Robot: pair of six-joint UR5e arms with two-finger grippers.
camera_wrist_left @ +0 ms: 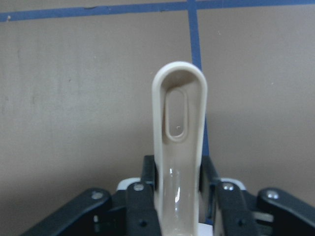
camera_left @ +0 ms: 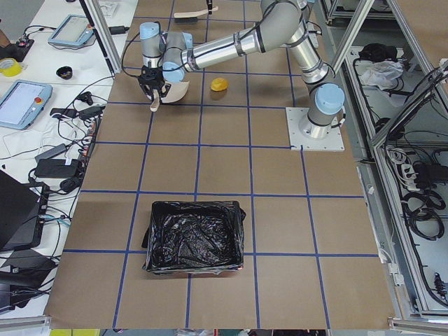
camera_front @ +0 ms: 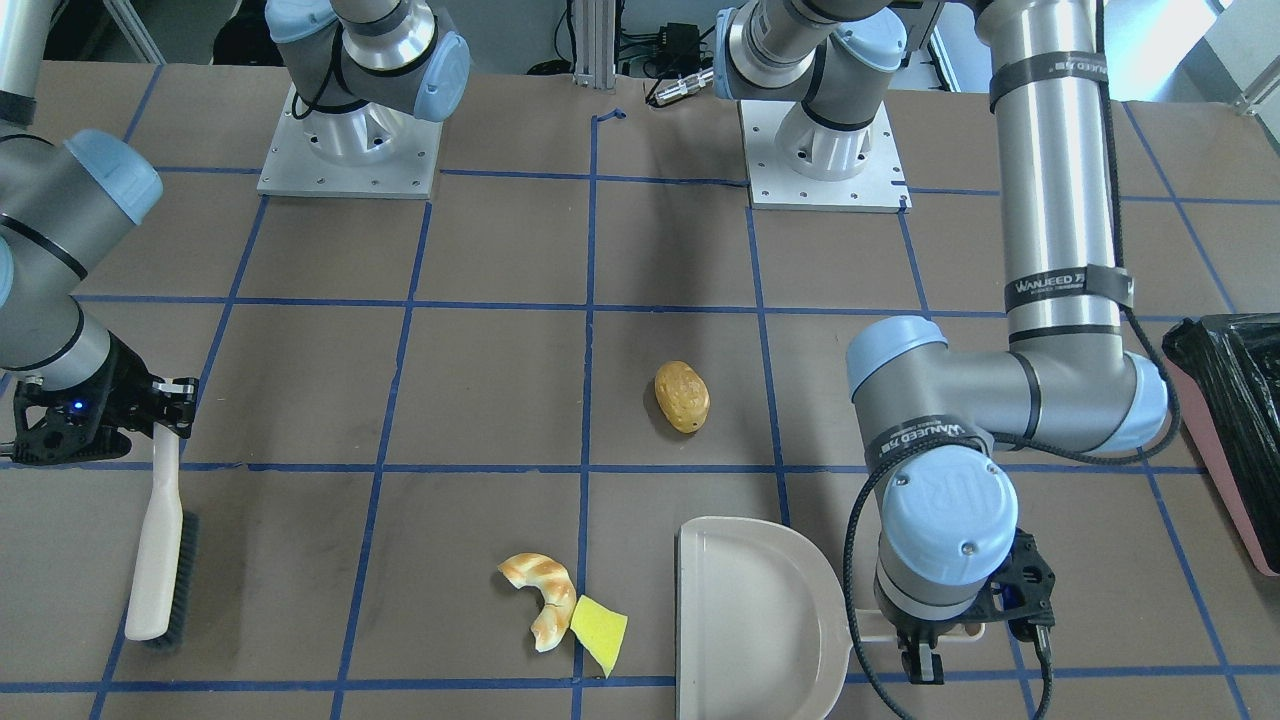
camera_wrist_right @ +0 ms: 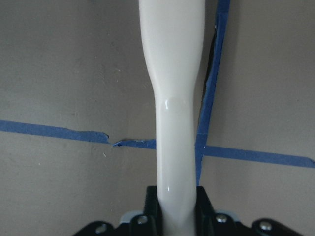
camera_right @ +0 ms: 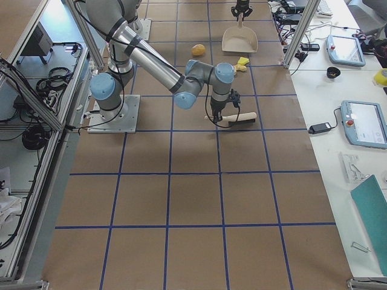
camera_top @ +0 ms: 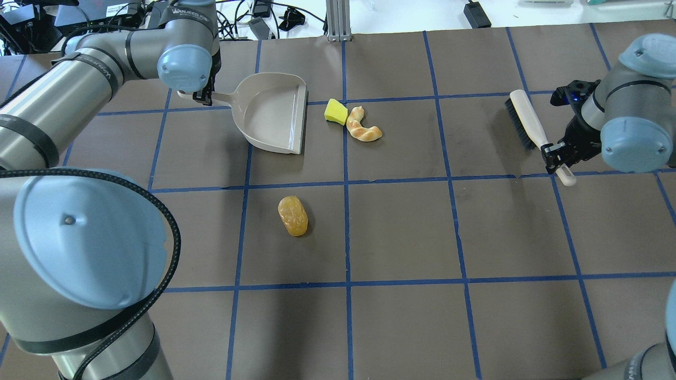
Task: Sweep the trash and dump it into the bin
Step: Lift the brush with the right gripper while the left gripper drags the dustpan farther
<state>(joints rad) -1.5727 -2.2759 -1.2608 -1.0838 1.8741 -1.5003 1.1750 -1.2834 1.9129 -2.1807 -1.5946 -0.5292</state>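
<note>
The brown potato-like lump (camera_top: 293, 215) lies alone near the table's middle. The curved bread piece (camera_top: 363, 126) and the yellow-green sponge wedge (camera_top: 335, 111) touch each other, just off the open mouth of the beige dustpan (camera_top: 274, 113). My left gripper (camera_top: 203, 96) is shut on the dustpan's handle (camera_wrist_left: 178, 142). My right gripper (camera_top: 553, 153) is shut on the white handle (camera_wrist_right: 174, 98) of a black-bristled brush (camera_top: 531, 126), far right of the trash. The bin (camera_left: 194, 238), pink-sided with a black bag, stands at the table's left end, and its corner also shows in the front-facing view (camera_front: 1235, 400).
The brown table is marked with a blue tape grid (camera_top: 347, 182). The two arm bases (camera_front: 348, 150) (camera_front: 822, 155) stand at the robot's side of the table. My left arm's elbow (camera_front: 1000, 390) hangs over the area between the dustpan and the bin.
</note>
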